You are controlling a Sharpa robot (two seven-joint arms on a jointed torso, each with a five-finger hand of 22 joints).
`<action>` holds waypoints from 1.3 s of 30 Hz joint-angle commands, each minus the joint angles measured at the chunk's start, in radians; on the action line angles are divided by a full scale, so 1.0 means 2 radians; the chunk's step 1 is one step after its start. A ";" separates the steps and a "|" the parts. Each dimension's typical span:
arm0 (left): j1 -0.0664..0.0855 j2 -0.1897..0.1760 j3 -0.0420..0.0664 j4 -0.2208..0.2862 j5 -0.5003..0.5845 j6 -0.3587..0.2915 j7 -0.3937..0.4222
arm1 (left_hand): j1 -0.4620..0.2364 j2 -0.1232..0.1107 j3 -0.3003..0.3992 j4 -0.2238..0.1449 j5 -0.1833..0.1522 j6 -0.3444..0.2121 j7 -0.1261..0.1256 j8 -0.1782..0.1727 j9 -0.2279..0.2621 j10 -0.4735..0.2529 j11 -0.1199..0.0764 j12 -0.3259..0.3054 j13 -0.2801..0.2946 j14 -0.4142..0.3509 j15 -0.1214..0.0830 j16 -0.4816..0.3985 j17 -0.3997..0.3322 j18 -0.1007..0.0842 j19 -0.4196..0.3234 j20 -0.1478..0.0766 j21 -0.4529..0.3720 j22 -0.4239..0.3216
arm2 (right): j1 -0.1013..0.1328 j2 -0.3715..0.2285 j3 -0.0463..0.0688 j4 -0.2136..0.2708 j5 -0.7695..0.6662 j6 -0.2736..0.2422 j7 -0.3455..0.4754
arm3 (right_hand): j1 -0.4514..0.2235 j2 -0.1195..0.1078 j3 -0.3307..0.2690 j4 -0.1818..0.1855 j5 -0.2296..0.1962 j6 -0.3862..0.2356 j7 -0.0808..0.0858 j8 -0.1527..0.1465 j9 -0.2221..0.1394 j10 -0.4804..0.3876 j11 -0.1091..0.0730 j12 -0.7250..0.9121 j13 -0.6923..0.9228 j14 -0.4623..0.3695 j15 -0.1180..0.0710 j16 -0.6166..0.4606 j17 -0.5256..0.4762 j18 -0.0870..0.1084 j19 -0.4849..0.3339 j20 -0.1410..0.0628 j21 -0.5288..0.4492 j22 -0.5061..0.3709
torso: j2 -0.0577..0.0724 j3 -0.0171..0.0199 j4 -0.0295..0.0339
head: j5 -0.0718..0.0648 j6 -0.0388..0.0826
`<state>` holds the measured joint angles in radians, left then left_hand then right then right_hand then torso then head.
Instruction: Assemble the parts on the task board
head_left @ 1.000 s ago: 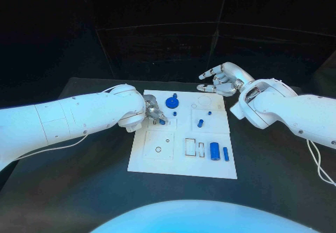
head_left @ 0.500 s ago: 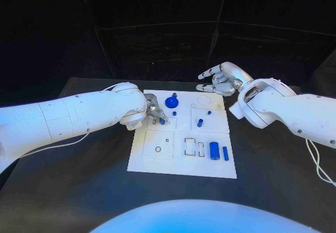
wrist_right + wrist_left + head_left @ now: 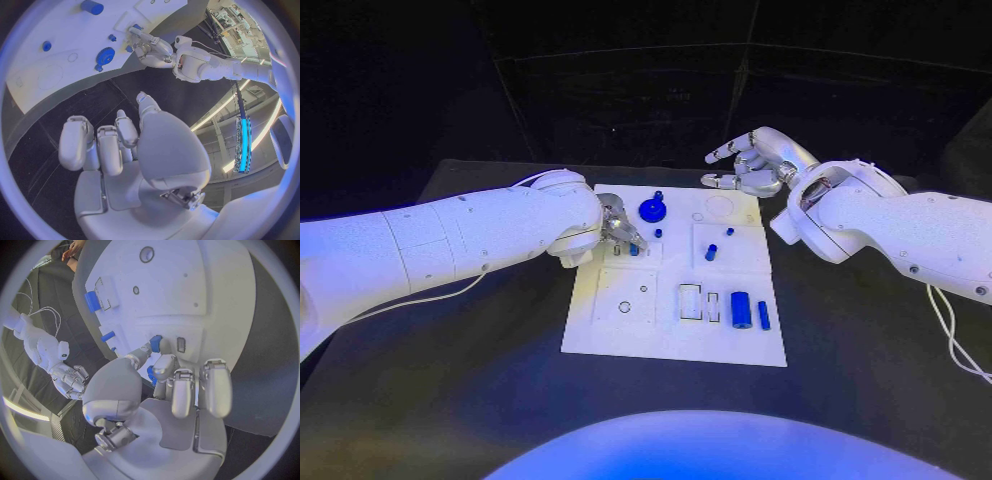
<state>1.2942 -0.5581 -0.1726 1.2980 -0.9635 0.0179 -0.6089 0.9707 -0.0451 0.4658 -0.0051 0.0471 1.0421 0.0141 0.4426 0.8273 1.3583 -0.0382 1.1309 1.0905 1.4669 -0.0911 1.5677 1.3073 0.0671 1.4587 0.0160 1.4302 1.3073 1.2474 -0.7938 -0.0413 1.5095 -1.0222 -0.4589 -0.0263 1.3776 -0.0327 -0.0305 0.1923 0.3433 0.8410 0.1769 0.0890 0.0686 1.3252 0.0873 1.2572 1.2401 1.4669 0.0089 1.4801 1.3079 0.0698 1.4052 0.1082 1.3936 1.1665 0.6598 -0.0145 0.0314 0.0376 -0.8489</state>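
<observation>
The white task board (image 3: pixel 675 335) lies mid-table. My left hand (image 3: pixel 617 232) is low over its far left part and pinches a small blue part (image 3: pixel 633 249) between thumb and finger at the board's surface; the left wrist view shows the thumb tip on that part (image 3: pixel 155 343). A blue gear-like disc (image 3: pixel 653 210) stands just beyond the hand. My right hand (image 3: pixel 754 165) hovers above the board's far right corner, fingers loosely bent and apart, holding nothing (image 3: pixel 125 145). A short blue cylinder (image 3: pixel 711 252) and a tiny peg (image 3: pixel 730 232) sit mid-board.
Near the board's right front stand a thick blue cylinder (image 3: pixel 741 308) and a thin blue bar (image 3: pixel 764 315), beside two rectangular slots (image 3: pixel 691 302). A square plate with two round holes, one larger and one small, is at the left front. Black table (image 3: pixel 473 400) surrounds the board.
</observation>
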 commanded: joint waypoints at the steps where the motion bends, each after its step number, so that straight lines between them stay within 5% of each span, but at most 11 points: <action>1: 0.000 0.001 0.000 -0.001 -0.002 0.008 -0.003 | -0.008 0.000 -0.011 0.004 0.003 0.001 0.004 0.002 0.002 0.002 -0.003 0.001 0.000 0.052 -0.004 0.002 0.132 -0.010 0.004 0.000 0.003 0.035 | 0.001 0.001 0.000 0.000 -0.001 0.004 0.002 | 0.002 0.002 -0.004 0.000 0.002 -0.001 0.000 0.002 0.000 -0.005 -0.001 -0.003 -0.001 0.032 -0.002 -0.002 0.047 0.004 -0.004 0.000 -0.003 -0.001 | 0.000 0.0000 0.0006 | 0.000 -0.001; 24: 0.000 -0.013 0.003 0.013 -0.003 -0.040 0.005 | -0.053 -0.018 -0.150 0.077 0.000 0.002 -0.001 0.013 0.020 0.005 -0.008 0.004 0.001 0.052 -0.009 0.002 0.132 -0.011 0.008 -0.006 0.006 0.043 | 0.001 0.002 0.000 -0.003 0.001 0.003 0.004 | 0.001 0.002 -0.004 0.001 0.002 -0.001 0.000 0.002 0.000 -0.005 -0.001 -0.004 -0.002 0.032 -0.002 -0.002 0.047 0.004 -0.004 0.000 -0.003 -0.002 | 0.000 -0.0004 0.0004 | -0.002 0.002; 28: 0.000 -0.021 0.017 0.023 -0.003 -0.046 0.007 | -0.036 -0.012 -0.169 0.084 0.000 -0.002 -0.001 0.012 0.022 0.002 -0.008 0.000 -0.003 0.052 -0.009 0.002 0.132 -0.010 0.005 -0.007 0.001 0.037 | 0.001 0.001 0.000 -0.004 0.001 0.003 0.004 | 0.001 0.002 -0.004 0.001 0.002 -0.001 0.000 0.002 0.000 -0.005 -0.001 -0.004 -0.002 0.032 -0.002 -0.002 0.047 0.004 -0.004 0.000 -0.003 -0.002 | 0.000 -0.0005 0.0008 | -0.002 0.002; 32: 0.001 -0.029 0.039 0.031 -0.002 -0.042 0.007 | -0.012 -0.006 -0.181 0.083 0.000 -0.017 0.005 0.002 0.019 -0.011 -0.003 -0.017 -0.020 0.052 -0.005 0.002 0.132 -0.007 -0.003 -0.005 -0.009 0.024 | 0.001 0.001 0.000 -0.005 0.002 0.003 0.004 | 0.001 0.002 -0.004 0.001 0.002 -0.001 0.000 0.002 0.000 -0.005 -0.001 -0.004 -0.002 0.032 -0.002 -0.002 0.047 0.004 -0.004 0.000 -0.003 -0.002 | -0.001 0.0000 0.0007 | -0.002 0.003; 39: 0.016 -0.039 0.052 0.028 -0.002 -0.004 0.002 | 0.013 0.003 -0.209 0.088 -0.001 -0.052 0.025 -0.034 -0.007 -0.036 0.013 -0.044 -0.046 0.052 0.009 0.002 0.132 -0.002 -0.016 0.006 -0.028 0.004 | 0.001 0.001 0.000 -0.007 0.002 0.003 0.004 | 0.001 0.002 -0.004 0.001 0.002 -0.001 0.000 0.002 0.000 -0.005 -0.001 -0.004 -0.002 0.032 -0.002 -0.002 0.047 0.004 -0.004 0.000 -0.003 -0.002 | 0.000 0.0001 0.0007 | -0.001 0.006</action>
<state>1.3219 -0.6358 -0.0693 1.3569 -0.9641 -0.0362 -0.6053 0.9901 -0.0371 0.0516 0.1685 0.0471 0.9461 0.0628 0.3795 0.8179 1.2893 -0.0120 1.0449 0.9992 1.4655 -0.0779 1.5677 1.3074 0.0541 1.4315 0.0318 1.3783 1.3073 1.2472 -0.7912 -0.0414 1.4950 -1.0205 -0.4561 -0.0249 1.3776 -0.0327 -0.0332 0.1950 0.3433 0.8410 0.1769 0.0890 0.0686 1.3218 0.0839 1.2532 1.2384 1.4669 0.0089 1.4801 1.3075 0.0697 1.4026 0.1107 1.3936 1.1632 0.6587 -0.0145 0.0322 0.0353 -0.8389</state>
